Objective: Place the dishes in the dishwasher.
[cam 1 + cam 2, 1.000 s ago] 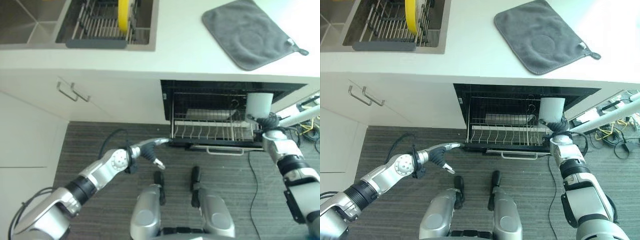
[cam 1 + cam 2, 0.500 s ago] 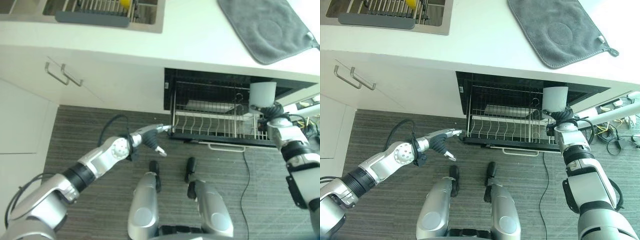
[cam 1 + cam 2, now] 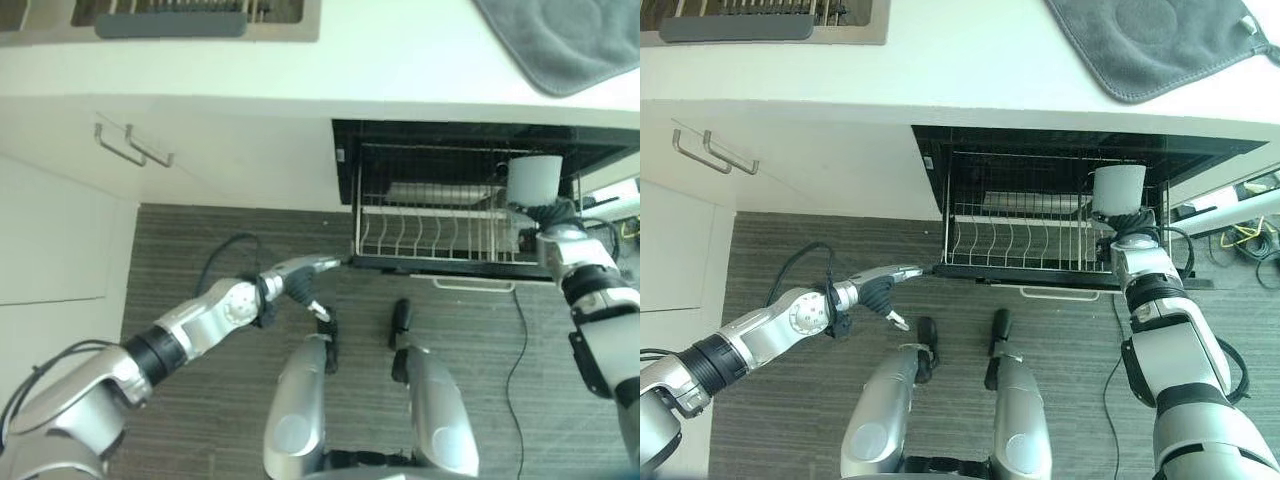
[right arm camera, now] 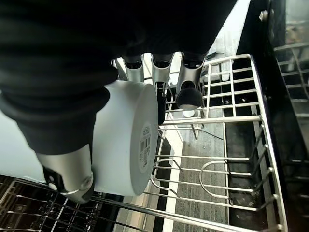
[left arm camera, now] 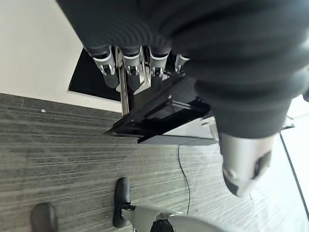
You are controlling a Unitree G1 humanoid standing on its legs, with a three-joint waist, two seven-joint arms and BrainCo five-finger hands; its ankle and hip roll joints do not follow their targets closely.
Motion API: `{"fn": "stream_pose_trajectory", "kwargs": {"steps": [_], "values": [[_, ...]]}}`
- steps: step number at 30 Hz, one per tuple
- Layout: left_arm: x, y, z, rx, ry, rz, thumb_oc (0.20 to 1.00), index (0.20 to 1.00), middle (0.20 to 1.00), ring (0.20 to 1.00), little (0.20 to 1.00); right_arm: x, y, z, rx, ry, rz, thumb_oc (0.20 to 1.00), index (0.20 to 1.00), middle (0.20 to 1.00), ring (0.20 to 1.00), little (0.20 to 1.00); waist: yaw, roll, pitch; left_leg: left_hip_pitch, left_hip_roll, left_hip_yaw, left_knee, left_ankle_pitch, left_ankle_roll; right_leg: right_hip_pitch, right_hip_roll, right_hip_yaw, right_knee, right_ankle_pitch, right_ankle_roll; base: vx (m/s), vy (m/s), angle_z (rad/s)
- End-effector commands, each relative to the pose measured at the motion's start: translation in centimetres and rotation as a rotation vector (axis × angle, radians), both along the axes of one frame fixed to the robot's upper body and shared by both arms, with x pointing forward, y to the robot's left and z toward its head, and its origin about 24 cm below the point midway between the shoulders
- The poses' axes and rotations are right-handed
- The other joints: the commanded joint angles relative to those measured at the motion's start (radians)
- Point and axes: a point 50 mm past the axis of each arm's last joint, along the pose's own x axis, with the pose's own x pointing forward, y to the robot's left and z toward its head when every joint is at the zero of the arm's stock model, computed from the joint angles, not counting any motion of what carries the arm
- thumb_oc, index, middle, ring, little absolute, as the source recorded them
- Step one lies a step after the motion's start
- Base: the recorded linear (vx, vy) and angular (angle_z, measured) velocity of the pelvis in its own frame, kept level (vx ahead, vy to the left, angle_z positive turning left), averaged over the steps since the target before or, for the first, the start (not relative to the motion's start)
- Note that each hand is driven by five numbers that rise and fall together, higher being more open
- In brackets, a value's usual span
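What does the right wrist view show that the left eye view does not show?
The right wrist view shows the flat base of the white cup with a small label on it, and the curved wire loops of the dishwasher rack close below it. The left eye view shows the left hand reaching to the rack's front corner, the grey cloth on the counter, and the cabinet handles. Both show the right hand holding the cup over the rack.
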Motion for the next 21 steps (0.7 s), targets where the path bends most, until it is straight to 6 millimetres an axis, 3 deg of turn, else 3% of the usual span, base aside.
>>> {"fn": "stream_pose_trajectory", "kwargs": {"steps": [1,7,21], "values": [[-1.8,-2.4,0.2,-0.114,-0.008,-0.098,1.000,1.000,1.000,1.000,1.000,0.4,-1.4,3.5,-0.106,-0.072,-0.034,0.200,0.200,0.200,0.200,0.200,0.016,0.041,-0.031,0.008,0.018,-0.029,-0.093,0.035,-0.024,0.014,-0.100,0.006,0.165,-0.198,0.079,-0.05,0.049,0.02],[-2.2,-3.1,0.0,-0.136,-0.035,-0.113,1.000,1.000,1.000,1.000,1.000,0.4,-0.8,2.3,-0.089,-0.066,-0.044,0.200,0.200,0.200,0.200,0.200,0.014,0.055,-0.031,0.004,0.011,-0.028,-0.102,0.037,-0.020,-0.005,-0.102,0.008,0.174,-0.198,0.077,-0.01,0.007,0.01],[-3.1,-4.2,-0.7,-0.151,-0.053,-0.125,1.000,1.000,1.000,1.000,1.000,0.5,-0.8,2.5,-0.001,-0.100,-0.088,0.200,0.200,0.200,0.200,0.200,0.015,0.080,-0.031,-0.026,0.001,-0.023,-0.130,0.055,-0.022,-0.048,-0.102,0.008,0.180,-0.197,0.075,-0.01,0.001,-0.02]]}}
